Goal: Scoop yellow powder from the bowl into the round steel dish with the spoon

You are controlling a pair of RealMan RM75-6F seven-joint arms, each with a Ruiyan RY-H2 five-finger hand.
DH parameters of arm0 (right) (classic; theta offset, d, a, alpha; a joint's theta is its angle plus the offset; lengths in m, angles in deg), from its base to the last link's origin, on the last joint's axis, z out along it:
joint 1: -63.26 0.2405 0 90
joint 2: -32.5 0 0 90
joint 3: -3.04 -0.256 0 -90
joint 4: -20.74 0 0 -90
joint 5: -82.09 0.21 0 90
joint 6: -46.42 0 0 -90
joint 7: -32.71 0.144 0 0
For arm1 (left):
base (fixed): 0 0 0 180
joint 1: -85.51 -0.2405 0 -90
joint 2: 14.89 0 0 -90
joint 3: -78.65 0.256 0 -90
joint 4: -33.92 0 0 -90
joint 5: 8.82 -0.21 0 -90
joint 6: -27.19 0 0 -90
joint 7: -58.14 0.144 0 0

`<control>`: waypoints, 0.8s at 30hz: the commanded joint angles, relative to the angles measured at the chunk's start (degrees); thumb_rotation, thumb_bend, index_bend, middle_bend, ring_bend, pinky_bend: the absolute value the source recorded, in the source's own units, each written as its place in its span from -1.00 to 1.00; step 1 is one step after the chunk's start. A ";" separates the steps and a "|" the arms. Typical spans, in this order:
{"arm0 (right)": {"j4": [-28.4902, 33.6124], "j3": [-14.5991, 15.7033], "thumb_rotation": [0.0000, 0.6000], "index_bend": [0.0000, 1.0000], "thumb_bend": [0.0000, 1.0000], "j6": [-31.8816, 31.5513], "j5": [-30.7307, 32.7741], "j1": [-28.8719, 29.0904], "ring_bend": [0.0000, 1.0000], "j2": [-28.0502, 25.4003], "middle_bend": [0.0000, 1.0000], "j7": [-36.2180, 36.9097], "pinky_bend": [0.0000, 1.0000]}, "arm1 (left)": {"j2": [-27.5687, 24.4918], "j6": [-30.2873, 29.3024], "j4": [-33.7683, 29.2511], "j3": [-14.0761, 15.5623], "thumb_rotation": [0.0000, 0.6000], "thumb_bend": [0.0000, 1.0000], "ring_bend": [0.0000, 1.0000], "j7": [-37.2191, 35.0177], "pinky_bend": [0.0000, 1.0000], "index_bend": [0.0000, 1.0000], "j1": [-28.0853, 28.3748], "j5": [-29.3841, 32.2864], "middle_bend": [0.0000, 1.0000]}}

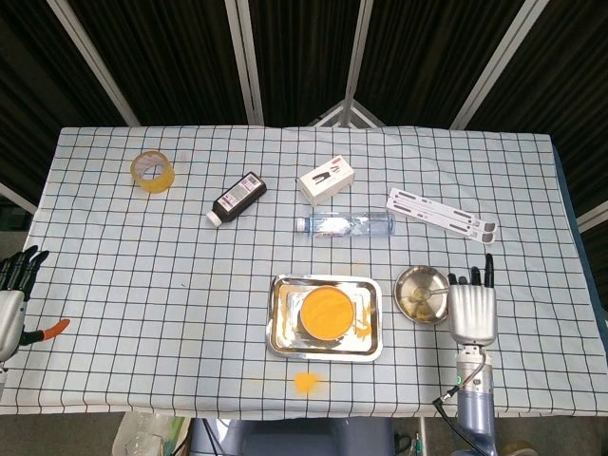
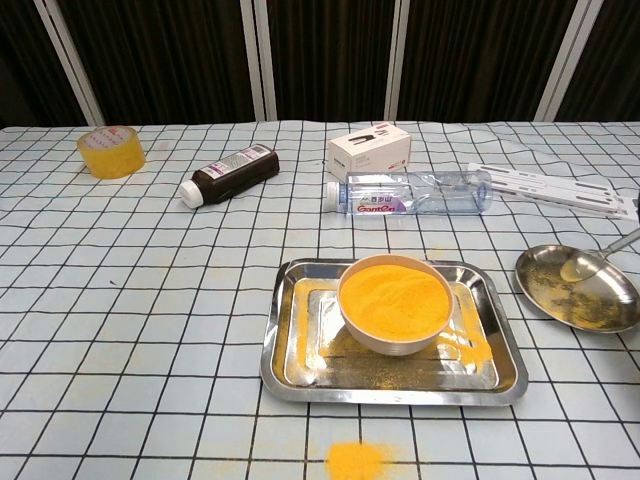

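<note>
Spoon (image 2: 590,260) bowl sits over the round steel dish (image 1: 414,283), handle running out to the robot's right toward the right hand (image 1: 472,312). Right hand is just beside the dish on its right; fingers point away up the desk (image 1: 114,285), and it looks to be grasping the spoon handle, though the grip itself is hidden behind the hand's back in the head view and off-frame in the chest view. Spoon long axis: roughly left-right, tip in the dish, slightly raised at the handle end. Yellow powder shows in the spoon tip and scattered in the dish. Bowl (image 2: 394,303) of yellow powder stands in the steel tray (image 2: 290,365), well left of the dish; next scoop would mean travelling left from the dish to the bowl. Right hand is clearly the nearer one. Left hand (image 1: 13,294) at far left desk edge, fingers apart, holding nothing. Spilled powder patch (image 2: 357,460) on the cloth in front of the tray.
</note>
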 commanded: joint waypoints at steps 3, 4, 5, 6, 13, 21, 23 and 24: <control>-1.98 -1.05 1.00 0.35 0.29 0.73 3.40 -0.08 -0.42 1.84 0.24 4.35 -1.00 | -0.04 -0.02 -0.12 -0.02 1.00 -1.00 -1.00 -0.07 -1.00 -1.00 -0.04 0.11 -1.00; -2.14 -1.33 1.00 0.35 0.29 0.82 4.01 0.01 -0.42 2.11 0.24 4.90 -1.00 | -0.05 0.00 -0.12 -0.01 1.00 -1.00 -1.00 -0.10 -1.00 -1.00 -0.05 0.10 -1.00; -2.26 -1.59 1.00 0.35 0.29 0.91 4.56 0.10 -0.42 2.36 0.24 5.51 -1.00 | -0.06 0.02 -0.11 0.00 1.00 -1.00 -1.00 -0.14 -1.00 -1.00 -0.05 0.12 -1.00; -2.42 -1.70 1.00 0.35 0.29 0.97 4.91 0.21 -0.42 2.52 0.24 5.95 -1.00 | -0.05 0.08 -0.11 0.01 1.00 -1.00 -1.00 -0.18 -1.00 -1.00 -0.04 0.14 -1.00; -4.47 -1.04 1.00 0.34 0.29 0.97 5.48 0.77 -0.42 3.38 0.24 7.97 -1.00 | -0.13 0.53 -0.27 0.03 1.00 -1.00 -1.00 -0.42 -1.00 -1.00 0.09 0.37 -1.00; -4.76 -0.41 1.00 -0.38 0.28 1.71 7.47 1.04 -0.81 3.02 -0.23 8.14 -1.00 | -0.22 0.72 -0.46 0.05 1.00 -1.00 -1.00 -0.66 -1.00 -1.00 0.10 0.55 -1.00; -4.42 -0.21 1.00 -0.63 0.22 1.78 8.15 1.03 -0.92 2.74 -0.43 7.51 -1.00 | -0.21 0.72 -0.47 0.06 1.00 -1.00 -1.00 -0.65 -1.00 -1.00 0.10 0.53 -1.00; -4.34 -0.17 1.00 -0.77 0.17 1.79 8.41 1.03 -0.96 2.66 -0.53 7.25 -1.00 | -0.22 0.74 -0.47 0.07 1.00 -1.00 -1.00 -0.65 -1.00 -1.00 0.10 0.53 -1.00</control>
